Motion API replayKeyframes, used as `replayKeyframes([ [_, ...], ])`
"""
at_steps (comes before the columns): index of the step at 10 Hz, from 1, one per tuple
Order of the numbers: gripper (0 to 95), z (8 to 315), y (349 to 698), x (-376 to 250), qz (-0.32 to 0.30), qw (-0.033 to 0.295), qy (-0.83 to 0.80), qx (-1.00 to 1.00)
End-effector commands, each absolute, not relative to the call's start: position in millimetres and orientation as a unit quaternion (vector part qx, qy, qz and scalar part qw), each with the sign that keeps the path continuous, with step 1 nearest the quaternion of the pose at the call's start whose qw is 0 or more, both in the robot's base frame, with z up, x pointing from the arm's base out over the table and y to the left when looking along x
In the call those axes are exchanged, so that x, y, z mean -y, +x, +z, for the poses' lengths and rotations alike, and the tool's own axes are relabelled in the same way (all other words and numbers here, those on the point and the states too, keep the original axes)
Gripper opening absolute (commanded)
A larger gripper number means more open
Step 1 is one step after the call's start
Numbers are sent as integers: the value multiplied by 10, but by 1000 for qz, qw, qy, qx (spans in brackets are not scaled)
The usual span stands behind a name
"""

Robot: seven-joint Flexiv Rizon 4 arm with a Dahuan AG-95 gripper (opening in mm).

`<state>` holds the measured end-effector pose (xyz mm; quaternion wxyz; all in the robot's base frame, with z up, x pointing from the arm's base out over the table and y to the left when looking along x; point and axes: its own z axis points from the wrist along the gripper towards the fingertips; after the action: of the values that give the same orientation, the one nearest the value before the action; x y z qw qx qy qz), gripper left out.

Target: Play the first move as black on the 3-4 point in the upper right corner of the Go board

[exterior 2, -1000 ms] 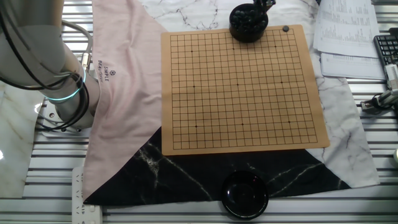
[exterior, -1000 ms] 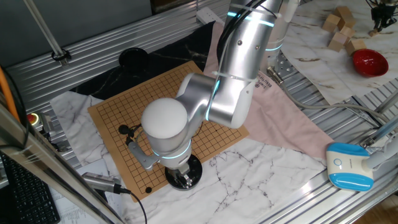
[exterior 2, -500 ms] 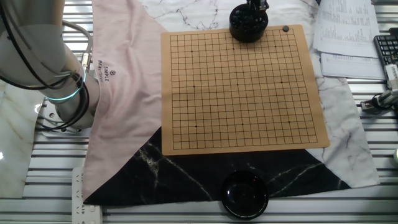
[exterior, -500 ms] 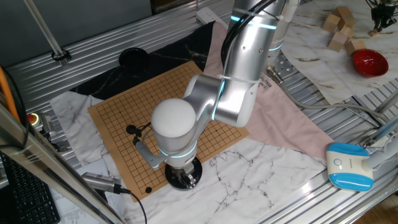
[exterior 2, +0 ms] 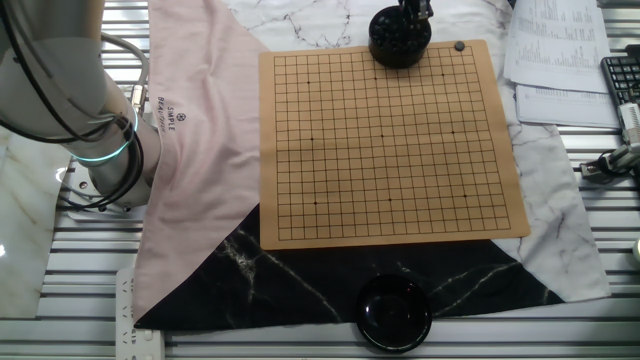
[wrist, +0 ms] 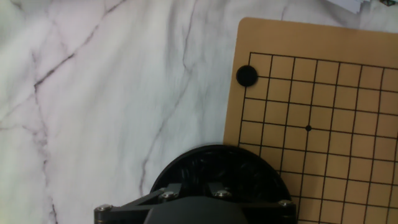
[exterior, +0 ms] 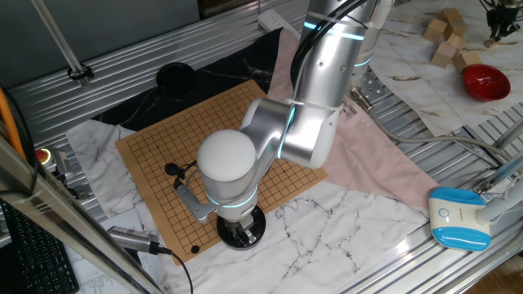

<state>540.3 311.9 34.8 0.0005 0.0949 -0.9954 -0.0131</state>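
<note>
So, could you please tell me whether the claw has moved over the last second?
No: against the board, the claw stayed practically still over the black bowl.

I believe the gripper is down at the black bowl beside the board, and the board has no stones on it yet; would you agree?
Not quite. The gripper is indeed down at the black bowl beside the board, but the board is not bare: one black stone already sits in its corner, on the edge line, one intersection from the corner point. The hand view shows it most clearly, and both fixed views confirm it.
</note>
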Motion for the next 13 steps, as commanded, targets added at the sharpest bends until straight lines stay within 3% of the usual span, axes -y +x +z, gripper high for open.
replayKeyframes([
  [1, 0, 375, 5399, -3111, -14, 1, 97, 995],
  [8, 0, 451, 5396, -3102, -13, -1, 103, 995],
  [9, 190, 454, 5395, -3101, -14, -1, 104, 994],
  [13, 190, 506, 5364, -3044, -14, 1, 105, 994],
])
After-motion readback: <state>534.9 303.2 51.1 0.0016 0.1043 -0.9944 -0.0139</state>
